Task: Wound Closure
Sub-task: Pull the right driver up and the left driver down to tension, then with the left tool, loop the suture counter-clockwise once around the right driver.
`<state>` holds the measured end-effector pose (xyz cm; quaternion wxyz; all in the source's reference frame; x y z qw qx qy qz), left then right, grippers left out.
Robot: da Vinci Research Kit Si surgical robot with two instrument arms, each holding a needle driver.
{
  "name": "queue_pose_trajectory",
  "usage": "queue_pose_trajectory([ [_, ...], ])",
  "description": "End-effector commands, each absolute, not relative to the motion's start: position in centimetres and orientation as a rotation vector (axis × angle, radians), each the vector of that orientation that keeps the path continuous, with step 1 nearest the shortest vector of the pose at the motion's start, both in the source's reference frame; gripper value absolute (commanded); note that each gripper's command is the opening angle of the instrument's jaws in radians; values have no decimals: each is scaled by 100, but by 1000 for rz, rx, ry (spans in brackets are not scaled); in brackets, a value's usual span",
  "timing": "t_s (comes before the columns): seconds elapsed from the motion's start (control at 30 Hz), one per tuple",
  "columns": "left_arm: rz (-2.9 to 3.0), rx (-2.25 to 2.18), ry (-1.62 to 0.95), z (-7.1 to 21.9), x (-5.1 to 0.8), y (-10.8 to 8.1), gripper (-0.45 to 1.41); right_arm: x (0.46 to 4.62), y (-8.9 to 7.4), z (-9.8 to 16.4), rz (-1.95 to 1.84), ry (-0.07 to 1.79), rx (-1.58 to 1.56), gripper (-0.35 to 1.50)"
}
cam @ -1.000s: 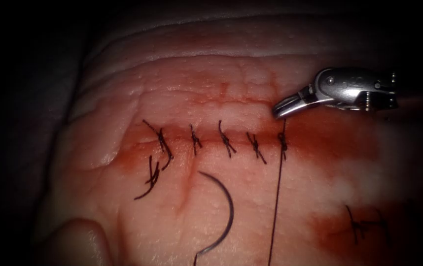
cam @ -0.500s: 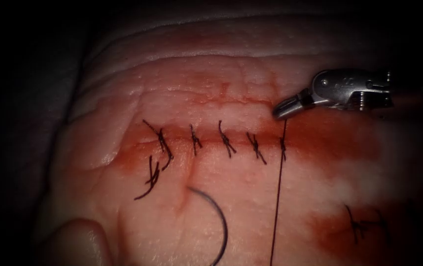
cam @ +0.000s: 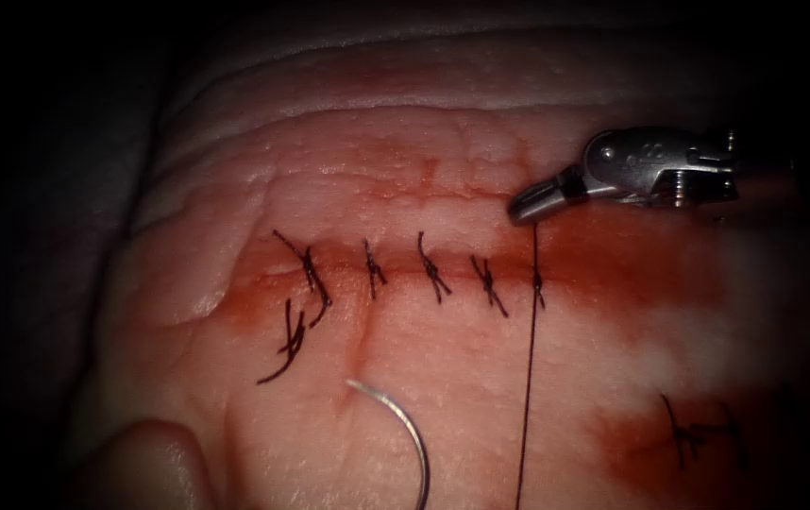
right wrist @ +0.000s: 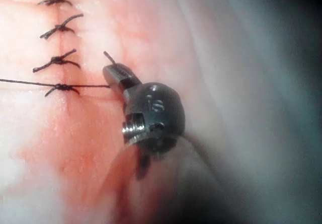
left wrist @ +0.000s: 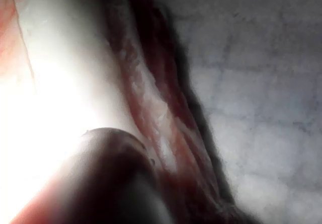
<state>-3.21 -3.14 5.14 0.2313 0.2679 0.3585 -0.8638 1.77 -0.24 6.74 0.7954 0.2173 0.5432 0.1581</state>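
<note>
In the endoscope view the right tool (cam: 525,207) reaches in from the right above the cut (cam: 405,269), its jaws closed on the thread (cam: 528,378) just above the rightmost knot (cam: 537,280). From the jaws the thread runs taut straight down through that knot, across the tissue (cam: 443,170) and off the bottom edge. Four tied stitches (cam: 431,267) sit in a row along the cut to the left of the knot, with cut ends of thread (cam: 288,342) lying loose below the leftmost one. The needle (cam: 405,430) hangs over the tissue below the cut, left of the taut thread and well apart from the right tool; its curve leaves the bottom edge, so what holds it there, if anything, cannot be told. Red fluid (cam: 632,264) stains the tissue around and to the right of the cut, and the area between the stitch row and the needle is open. The left wrist view gives a strongly lit flank of the tissue (left wrist: 151,108) beside a grey cloth (left wrist: 261,83). The right wrist view brings the right tool (right wrist: 111,73) close: its closed jaws grip the thread (right wrist: 30,81) just beside the knot (right wrist: 63,87), a short tail (right wrist: 108,57) sticks out past the jaws, and three stitches (right wrist: 56,60) line up beyond.
</note>
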Motion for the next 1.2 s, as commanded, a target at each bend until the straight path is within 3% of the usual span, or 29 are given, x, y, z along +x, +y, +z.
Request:
queue_pose_trajectory([
  [0.03,-2382,769,964,514,-324,-312,-45,183,-32,676,338,1172,468,-35],
  [0.1,-2416,823,885,505,-326,-292,-45,182,-37,672,344,1185,466,-35],
  [0.17,-2455,876,829,497,-325,-270,-45,181,-40,665,365,1207,460,44],
  [0.2,-2479,917,786,491,-325,-254,-45,180,-40,662,377,1213,453,74],
  [0.23,-2508,950,751,487,-324,-241,-45,176,-40,658,395,1224,444,93],
  [0.37,-2602,1051,608,473,-314,-184,-45,159,-37,643,424,1226,377,115],
  [0.6,-2777,1247,389,454,-291,-87,-45,126,-29,619,465,1231,261,132],
  [0.67,-2798,1290,336,449,-286,-63,-45,120,-33,613,496,1256,235,125],
  [0.73,-2821,1318,286,446,-284,-42,-45,118,-40,608,522,1260,212,96],
  [0.8,-2833,1341,255,444,-284,-25,-45,119,-53,600,510,1262,223,-5],
  [0.83,-2839,1360,244,444,-284,-16,-45,122,-58,597,495,1265,239,-35],
  [1.2,-2876,1409,235,480,-288,35,-45,163,-110,579,478,1405,221,-35],
])
